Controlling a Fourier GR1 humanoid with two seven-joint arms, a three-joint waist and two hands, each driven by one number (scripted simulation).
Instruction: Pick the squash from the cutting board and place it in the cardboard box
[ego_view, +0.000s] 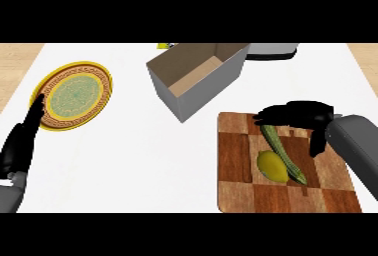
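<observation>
A long green squash (283, 154) lies slantwise on the wooden cutting board (244, 190) at the right, with a yellow lemon (272, 166) touching its left side. My right hand (297, 116) hovers over the board's far edge, fingers loosely bent above the squash's far end and thumb hanging down to its right; nothing is clasped. The open cardboard box (193, 82), grey outside and brown inside, stands just beyond the board to the left. My left hand (22, 137) rests open at the far left, fingers pointing up.
A yellow and green patterned plate (75, 95) lies at the left, beside the left hand's fingertips. A grey appliance (273, 50) and a small yellow-green item (165, 46) sit behind the box. White counter stretches between plate and board.
</observation>
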